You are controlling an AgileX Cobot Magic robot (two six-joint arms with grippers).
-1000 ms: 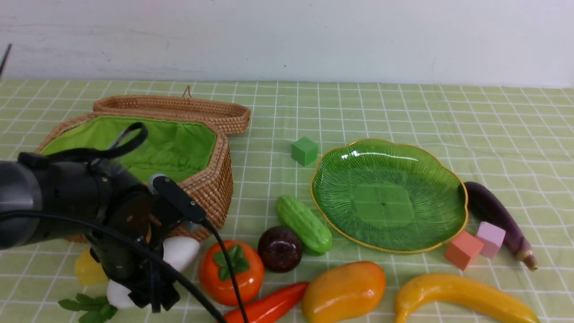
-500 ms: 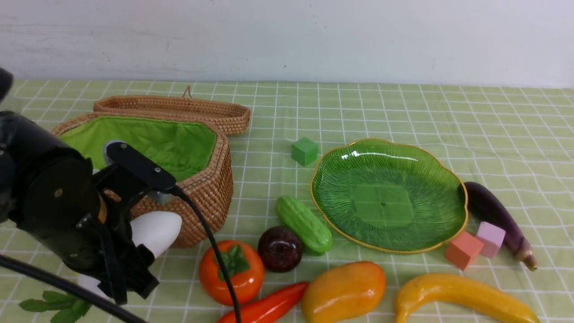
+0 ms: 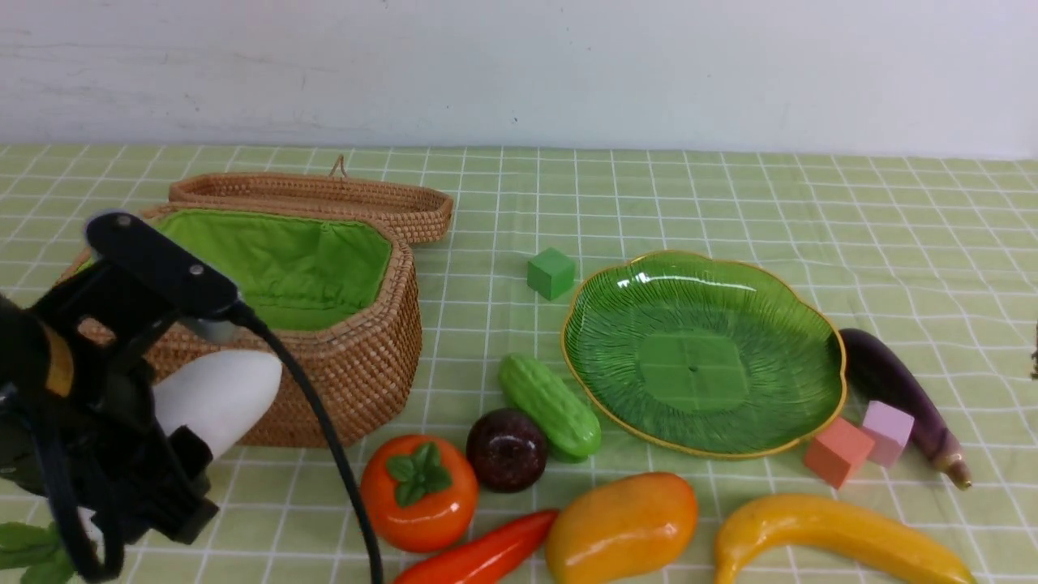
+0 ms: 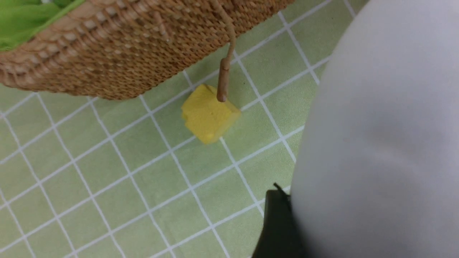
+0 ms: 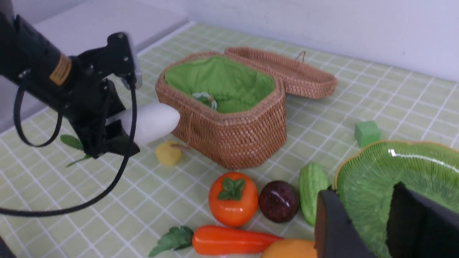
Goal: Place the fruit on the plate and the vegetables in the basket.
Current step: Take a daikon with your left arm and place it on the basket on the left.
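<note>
Bright, even light; soft shadows, glare on the plate, near radish blurry.

We see a tan woven wicker basket, rough and matt, lined with smooth bright green cloth. The shallow green glass plate looks glossy and ribbed, its rim gilt. The round orange toy fruit and dark purple ball shine like hard plastic; the white radish we find smooth, nearly matt.

Front camera looks forward across the tabletop; left wrist looks down on the table beside the basket; right wrist, farther back, shares basket and plate with front.
</note>
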